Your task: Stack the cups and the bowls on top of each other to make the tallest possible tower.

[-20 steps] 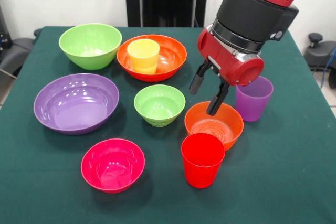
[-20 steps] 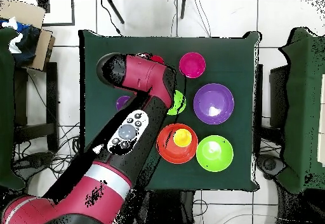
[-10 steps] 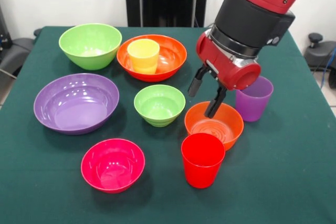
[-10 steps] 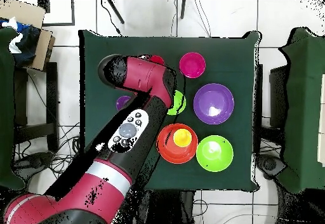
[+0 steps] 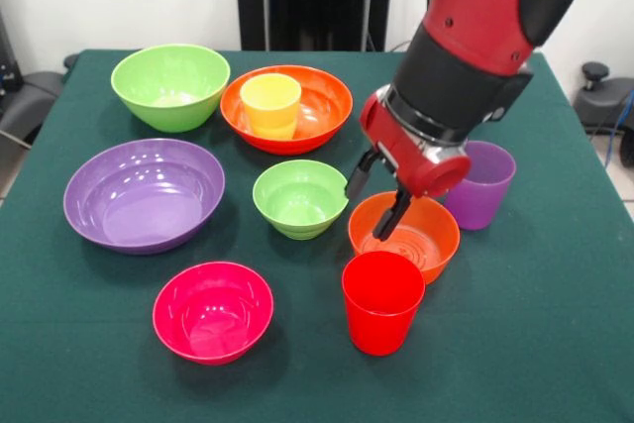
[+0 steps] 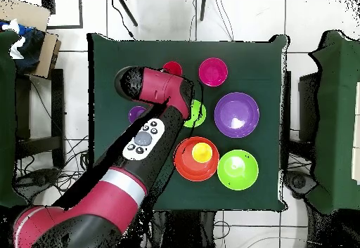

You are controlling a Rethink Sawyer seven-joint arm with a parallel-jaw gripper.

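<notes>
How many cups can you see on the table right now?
3: a yellow cup standing inside the large orange bowl, a purple cup partly behind the arm, and a red cup nearest the camera. Another may be hidden behind the arm.

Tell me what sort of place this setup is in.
Probably a robotics lab or test room. A red and black robot arm works over a table with a green cloth, glossy plastic bowls and cups are laid out, and the overhead view shows tiled floor with trailing cables.

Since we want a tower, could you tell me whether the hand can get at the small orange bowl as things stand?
Probably yes: the open hand hangs right over the small orange bowl, straddling its rim, with nothing between.
</notes>
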